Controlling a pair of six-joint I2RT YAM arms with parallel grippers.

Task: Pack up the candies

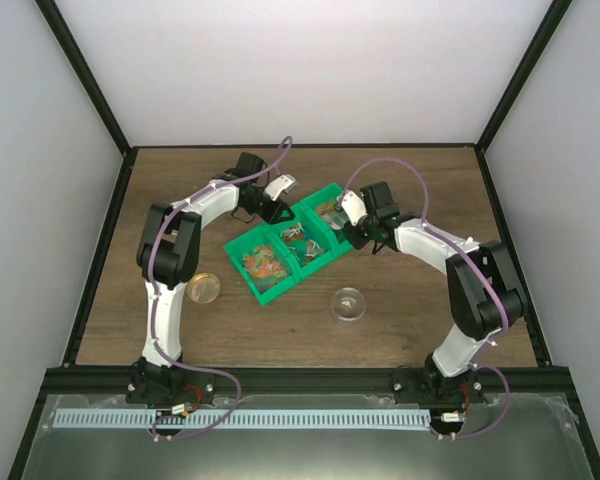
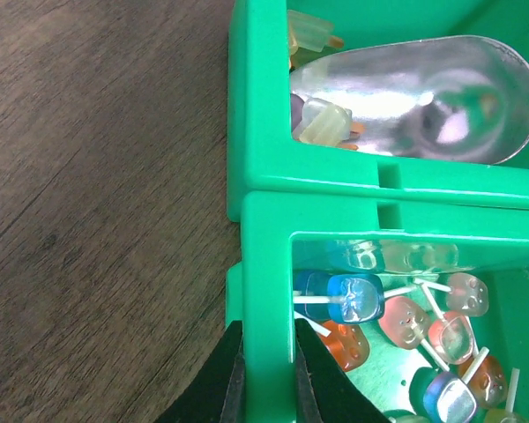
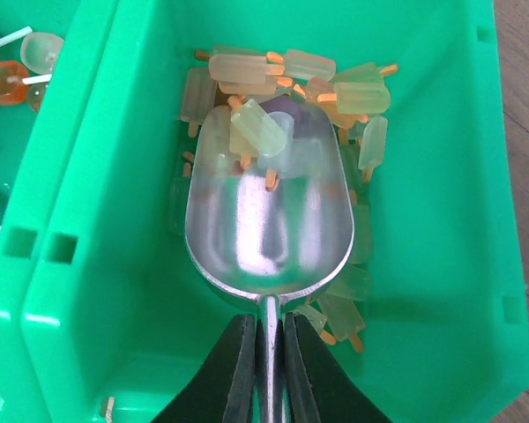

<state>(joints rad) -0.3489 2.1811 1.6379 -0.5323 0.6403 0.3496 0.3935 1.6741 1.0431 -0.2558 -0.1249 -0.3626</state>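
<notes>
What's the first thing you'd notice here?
The bright green bins in the middle of the table, full of sweets. A shiny metal scoop, pinched by the right arm's fingers, sits in one bin with pale green ice-lolly candies on it. Next door, the left arm's fingers grip the wall of a bin of colourful lollipops.

A robotics lab test cell: plain white panel walls (image 1: 310, 70) and black frame posts (image 1: 85, 75) rise from the wooden surface's (image 1: 280, 335) far corners. A black rail (image 1: 310, 379) and slotted cable duct (image 1: 300, 418) line its near edge.
</notes>
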